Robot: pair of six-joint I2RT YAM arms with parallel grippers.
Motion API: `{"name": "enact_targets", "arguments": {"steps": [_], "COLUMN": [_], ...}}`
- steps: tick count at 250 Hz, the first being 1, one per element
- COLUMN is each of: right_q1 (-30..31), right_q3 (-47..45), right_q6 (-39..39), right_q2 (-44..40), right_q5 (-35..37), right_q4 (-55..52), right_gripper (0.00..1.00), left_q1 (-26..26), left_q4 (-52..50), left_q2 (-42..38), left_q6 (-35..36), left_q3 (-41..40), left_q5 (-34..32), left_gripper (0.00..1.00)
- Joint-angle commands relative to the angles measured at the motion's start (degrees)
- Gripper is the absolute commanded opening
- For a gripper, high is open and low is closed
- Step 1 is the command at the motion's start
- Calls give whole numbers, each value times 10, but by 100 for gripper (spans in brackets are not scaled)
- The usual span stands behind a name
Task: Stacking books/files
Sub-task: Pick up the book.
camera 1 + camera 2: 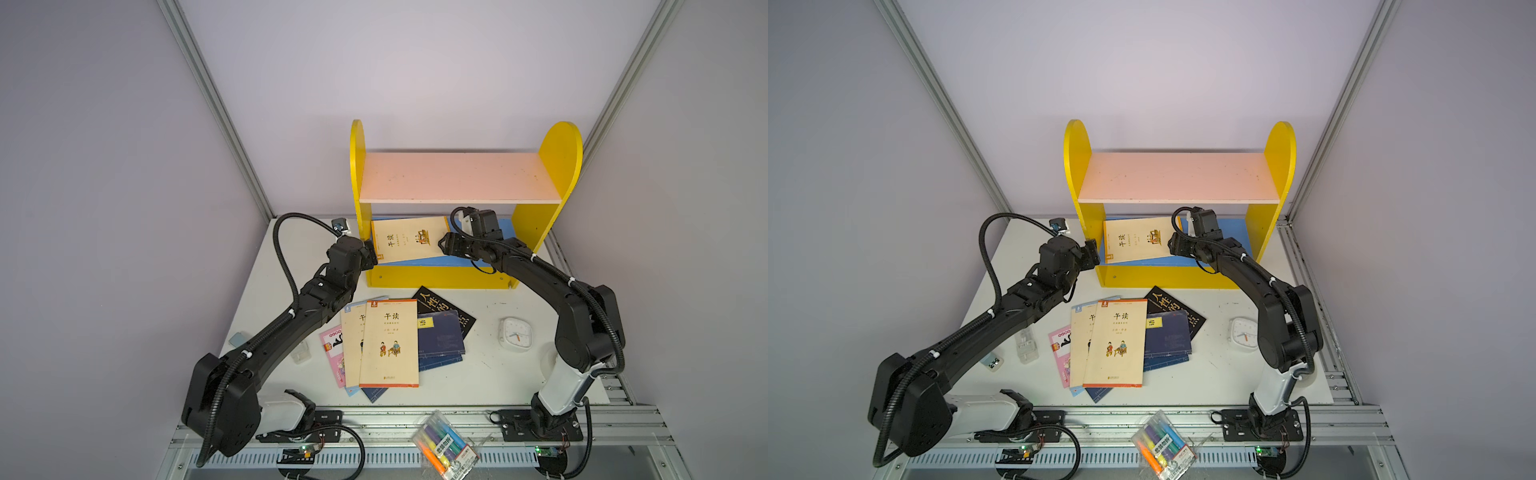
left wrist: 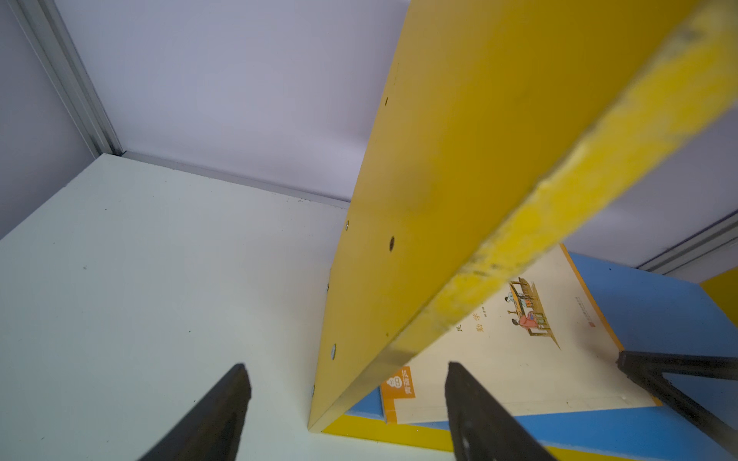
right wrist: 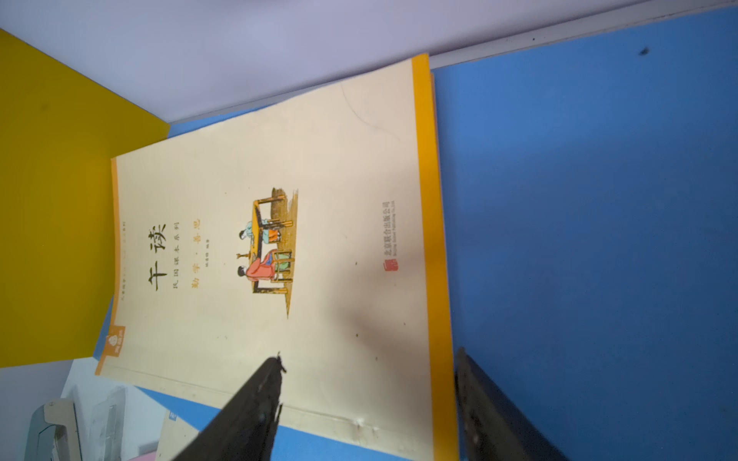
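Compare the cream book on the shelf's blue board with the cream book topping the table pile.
The shelf book lies on the blue board; the pile-top book rests on other books. The shelf book is turned sideways; the pile-top book reads upright. The shelf book's drawing shows figures at a table; the pile-top book's, two seated children. Both are thin cream paperbacks sharing one title.

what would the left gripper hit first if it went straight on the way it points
Probably the yellow side panel: in the left wrist view its front edge lies between the open jaws of the left gripper. One finger might graze the cream book; depth unclear.
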Motion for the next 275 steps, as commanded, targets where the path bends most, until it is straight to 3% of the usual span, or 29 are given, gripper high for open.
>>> {"name": "enact_targets", "arguments": {"steps": [1,171,275], "right_q1": [6,36,29], "right_q3": [-10,-29,6], "right_q6": [-11,-9,-63], "right_q2": [-4,-19,-46], "right_q5": [-17,-25,64], "right_q4": [-24,-46,-119], "right_gripper": [70,70,77], "left_q1": [0,0,0], "left_q4": [-2,-27,-97], "left_q2": [-15,-71,-109], "left_q6": [-2,-8,-21], "left_q3": [-12,-56,-82], "left_q5": [-8,-12,16], "left_gripper": [79,81,84]}}
